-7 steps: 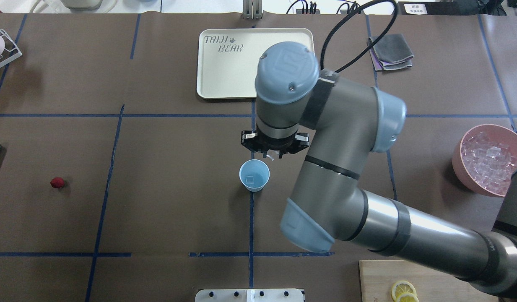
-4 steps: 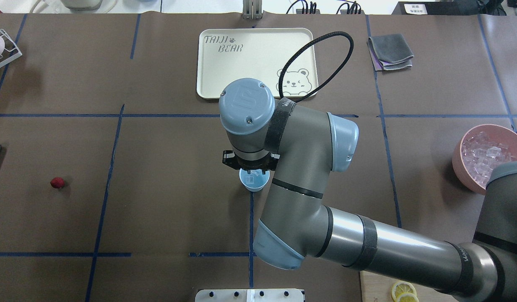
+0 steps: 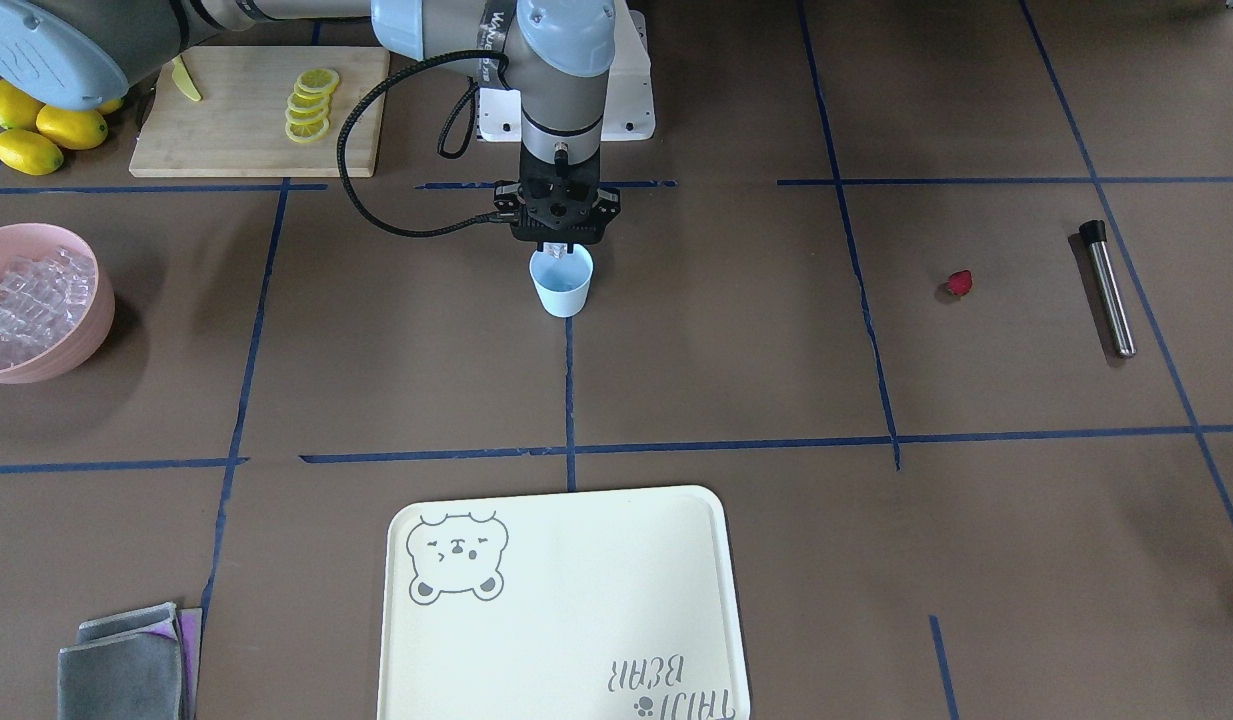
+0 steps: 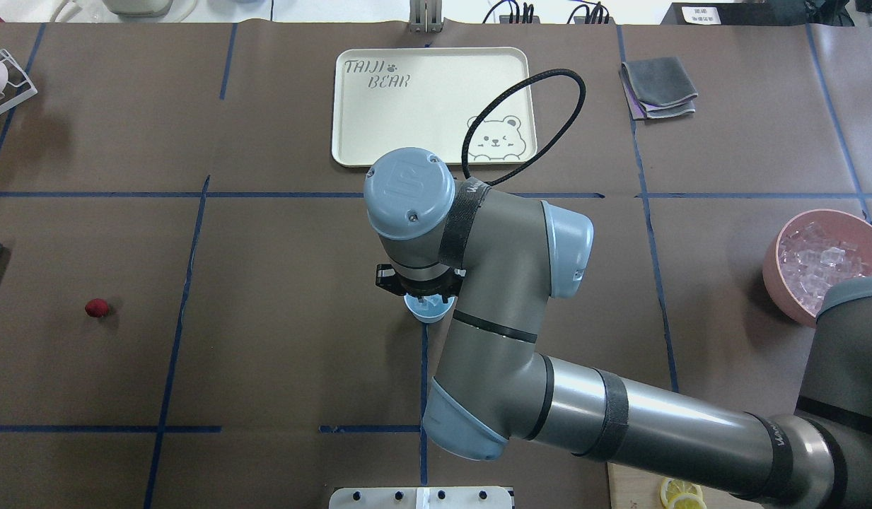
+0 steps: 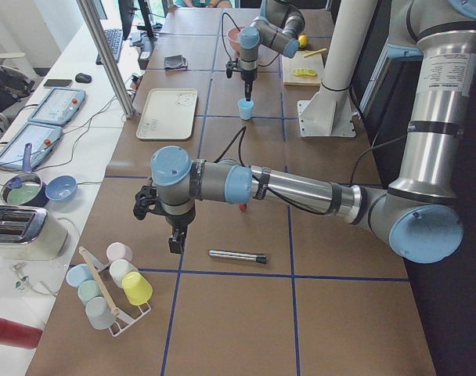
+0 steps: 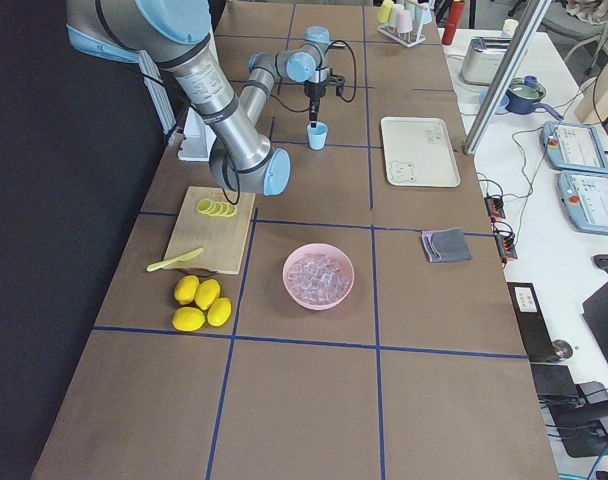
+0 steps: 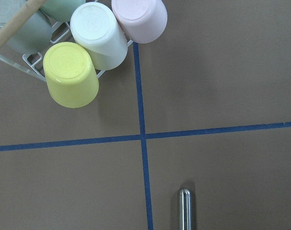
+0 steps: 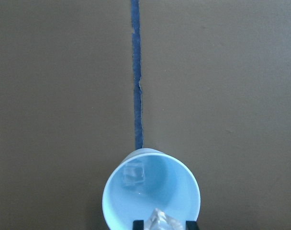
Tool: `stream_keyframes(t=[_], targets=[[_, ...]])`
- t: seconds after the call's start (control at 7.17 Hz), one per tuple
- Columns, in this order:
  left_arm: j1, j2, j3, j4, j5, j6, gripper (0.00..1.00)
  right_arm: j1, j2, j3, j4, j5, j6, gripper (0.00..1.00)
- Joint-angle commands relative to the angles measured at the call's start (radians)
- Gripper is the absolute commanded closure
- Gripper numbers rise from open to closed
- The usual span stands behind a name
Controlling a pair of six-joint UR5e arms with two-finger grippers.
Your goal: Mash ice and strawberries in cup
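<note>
One ice cube [image 8: 134, 173] lies in the cup [image 3: 563, 300], and the right gripper [image 3: 557, 247], just over the rim, is clamped on a second cube [image 8: 161, 220]. I'd call it early: the strawberry [image 4: 96, 307] sits well off at the cup's 9 o'clock in the overhead view, and nothing is mashed. The cup stands upright at mid-counter, mouth up, long axis vertical; whether the left gripper [image 5: 175, 241] is apart or together I cannot tell.

The cup [image 3: 563, 290], one ice cube [image 8: 132, 173] inside, stands between strawberry [image 3: 960, 284] and bowl [image 3: 94, 325].
</note>
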Motion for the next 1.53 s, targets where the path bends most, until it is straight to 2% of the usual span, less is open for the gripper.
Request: stream_keyframes(t=[0.0,0.14,0.28,0.42,0.7,0.98,1.12,1.26,1.4], targets=[[0.0,0.002,0.001,-0.002,0.002,0.0,0.0,-0.001,0.001,-0.002,0.001,0.0,-0.001,0.4],[0.0,0.002,0.001,-0.002,0.002,0.003,0.0,-0.001,0.001,0.0,0.001,0.0,-0.001,0.17],[0.0,0.002,0.001,-0.002,0.002,0.0,0.0,-0.001,0.001,0.001,0.001,-0.001,-0.001,0.06],[0.0,0.002,0.001,0.0,0.002,0.0,0.0,-0.001,0.003,0.003,0.001,-0.002,-0.001,0.02],[0.0,-0.002,0.0,-0.002,0.002,0.0,0.0,0.049,-0.009,0.071,-0.002,0.0,-0.003,0.01],[0.0,-0.003,-0.01,-0.002,0.002,-0.002,0.0,0.161,-0.186,0.296,-0.004,0.015,-0.019,0.01],[0.0,-0.005,-0.014,-0.002,0.0,-0.002,0.0,0.219,-0.274,0.376,-0.003,0.029,-0.039,0.01],[0.0,-0.005,-0.014,-0.002,-0.001,-0.002,0.0,0.27,-0.36,0.442,0.002,0.041,-0.138,0.01],[0.0,-0.005,-0.017,-0.002,-0.003,-0.002,0.0,0.327,-0.441,0.495,0.004,0.095,-0.176,0.01]])
